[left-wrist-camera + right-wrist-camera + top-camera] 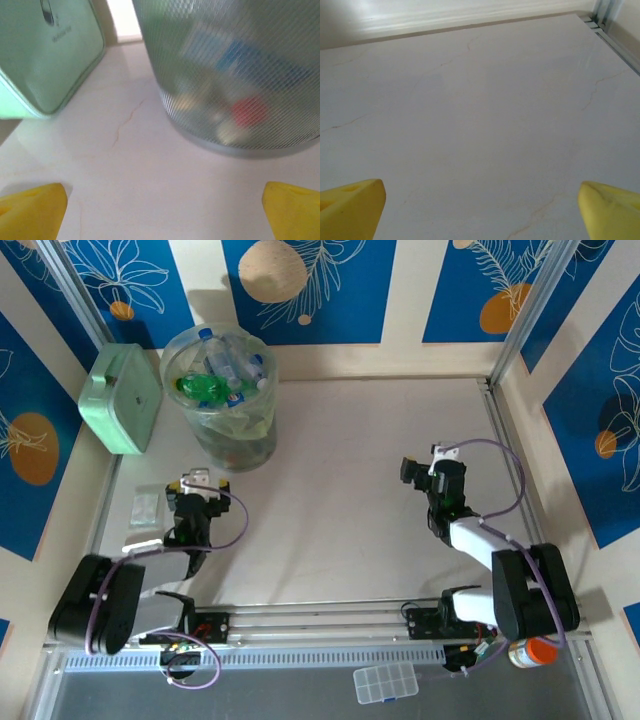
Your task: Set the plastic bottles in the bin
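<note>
Plastic bottles (pixel 222 375) lie piled inside the bin (pixel 238 445), far left on the table (pixel 350 460) beside a mint box (pixel 122 398). Left gripper (pixel 162 212) and right gripper (pixel 480 210) both gape wide, holding nothing.

Grey-green mesh-patterned bin (pixel 225 75), mint green box (pixel 122 400), blue leaf-patterned walls (pixel 345 305).

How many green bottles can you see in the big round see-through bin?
1. The green plastic bottle lies on top of the pile, at the left of the round translucent bin. Others may be hidden under the clear bottles.
</note>
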